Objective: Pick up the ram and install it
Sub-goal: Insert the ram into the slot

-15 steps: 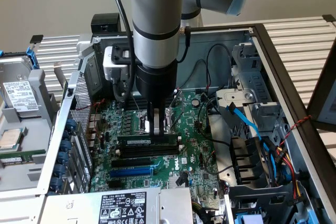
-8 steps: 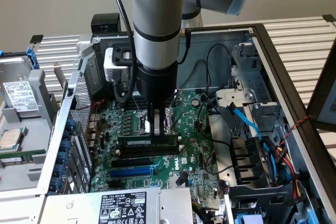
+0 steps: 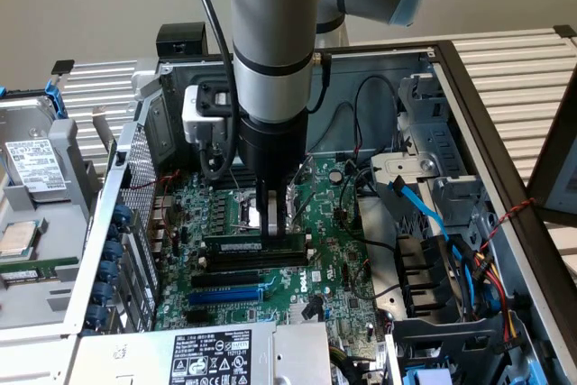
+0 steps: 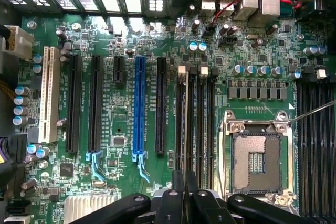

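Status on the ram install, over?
Hand shut on the ram, mid-length. Ram level at the black slots; seating cannot tell. Blue cable well apart.

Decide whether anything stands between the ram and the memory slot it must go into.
Nothing visible does. The pincer grips the ram, which stands edge-down right at the black memory slots; no cable or part lies between them.

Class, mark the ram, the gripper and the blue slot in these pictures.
ram [image 3: 236, 247]: exterior view, on its long face.
gripper [image 3: 272, 228]: exterior view, between the fingertips.
blue slot [image 4: 139, 108]: wrist view, at mid-length.
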You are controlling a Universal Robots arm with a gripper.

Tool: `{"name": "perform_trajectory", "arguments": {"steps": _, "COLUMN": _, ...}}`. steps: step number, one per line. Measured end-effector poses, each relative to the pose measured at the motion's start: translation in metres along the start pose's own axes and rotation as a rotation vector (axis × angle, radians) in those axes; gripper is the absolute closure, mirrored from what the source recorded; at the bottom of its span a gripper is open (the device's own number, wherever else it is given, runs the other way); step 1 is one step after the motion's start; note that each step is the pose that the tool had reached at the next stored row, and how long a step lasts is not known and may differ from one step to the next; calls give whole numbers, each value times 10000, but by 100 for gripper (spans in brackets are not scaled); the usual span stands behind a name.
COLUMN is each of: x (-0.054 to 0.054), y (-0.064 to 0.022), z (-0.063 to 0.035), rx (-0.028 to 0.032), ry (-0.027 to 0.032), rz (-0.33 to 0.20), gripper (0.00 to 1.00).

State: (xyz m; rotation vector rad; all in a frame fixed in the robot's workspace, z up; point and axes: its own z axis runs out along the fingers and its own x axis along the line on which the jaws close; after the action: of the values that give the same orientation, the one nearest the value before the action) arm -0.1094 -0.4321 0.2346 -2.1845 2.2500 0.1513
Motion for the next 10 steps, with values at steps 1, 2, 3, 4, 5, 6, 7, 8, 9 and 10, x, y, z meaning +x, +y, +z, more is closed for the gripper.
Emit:
{"name": "perform_trajectory", "arguments": {"steps": 1, "x": 0, "y": 0, "z": 4, "rx": 0, "ry": 0, "rz": -2, "gripper": 87}}
{"name": "perform_trajectory", "arguments": {"steps": 2, "x": 0, "y": -1, "z": 8, "rx": 0, "ry": -1, "rz": -4, "gripper": 87}}
{"name": "perform_trajectory", "arguments": {"steps": 3, "x": 0, "y": -1, "z": 13, "rx": 0, "ry": 0, "rz": -5, "gripper": 87}}
{"name": "perform_trajectory", "arguments": {"steps": 4, "x": 0, "y": -2, "z": 18, "rx": 0, "ry": 0, "rz": -6, "gripper": 87}}
{"name": "perform_trajectory", "arguments": {"steps": 5, "x": 0, "y": -2, "z": 22, "rx": -1, "ry": -1, "rz": -7, "gripper": 87}}
{"name": "perform_trajectory", "arguments": {"steps": 6, "x": 1, "y": -2, "z": 26, "rx": -2, "ry": -4, "rz": -9, "gripper": 87}}
{"name": "perform_trajectory", "arguments": {"steps": 7, "x": 1, "y": -2, "z": 30, "rx": -1, "ry": -8, "rz": -12, "gripper": 87}}
{"name": "perform_trajectory", "arguments": {"steps": 8, "x": 1, "y": -2, "z": 35, "rx": -1, "ry": -10, "rz": -14, "gripper": 87}}
{"name": "perform_trajectory", "arguments": {"steps": 9, "x": 1, "y": -2, "z": 36, "rx": -2, "ry": -8, "rz": -15, "gripper": 87}}
{"name": "perform_trajectory", "arguments": {"steps": 10, "x": 1, "y": -2, "z": 37, "rx": -3, "ry": -7, "rz": -16, "gripper": 87}}
